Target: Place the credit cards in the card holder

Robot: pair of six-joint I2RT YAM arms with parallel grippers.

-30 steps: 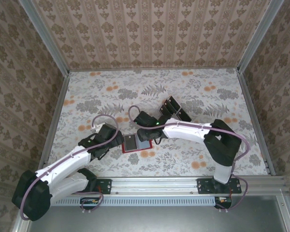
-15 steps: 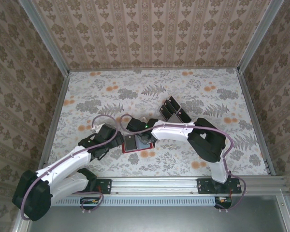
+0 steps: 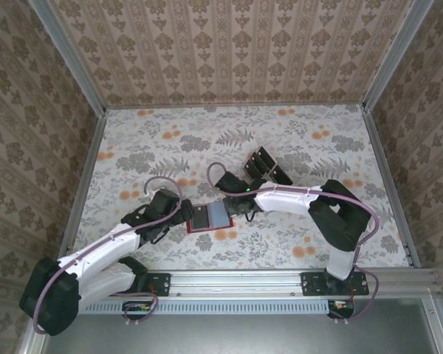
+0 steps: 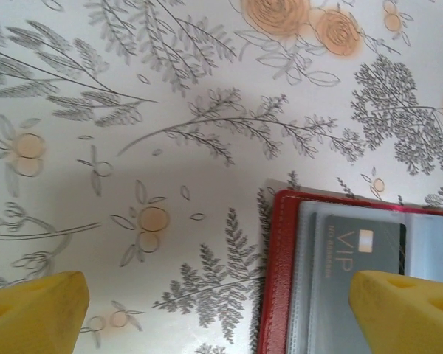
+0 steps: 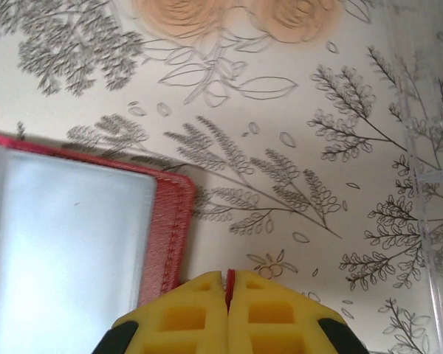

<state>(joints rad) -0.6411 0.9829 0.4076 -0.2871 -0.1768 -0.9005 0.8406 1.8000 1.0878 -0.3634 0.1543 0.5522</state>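
Red leather card holder (image 3: pixel 220 216) lies open at the near middle of the floral table (image 3: pixel 133 147); we read "VIP" on the grey card (image 4: pixel 358 247) in its left sleeve. Our left gripper (image 4: pixel 221 310) straddles its left edge, spread wide. Our right gripper (image 5: pixel 227 280) is pressed together on a thin red sliver at its right edge. More credit cards (image 3: pixel 264 166) stand farther right.

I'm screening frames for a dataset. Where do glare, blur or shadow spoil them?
Right wrist: pale glare washes over the card holder sleeve. Left wrist: the left gripper has blurred fingertips, a soft shadow dims the table, yet the credit card shows legible VIP print. Top external: even light.
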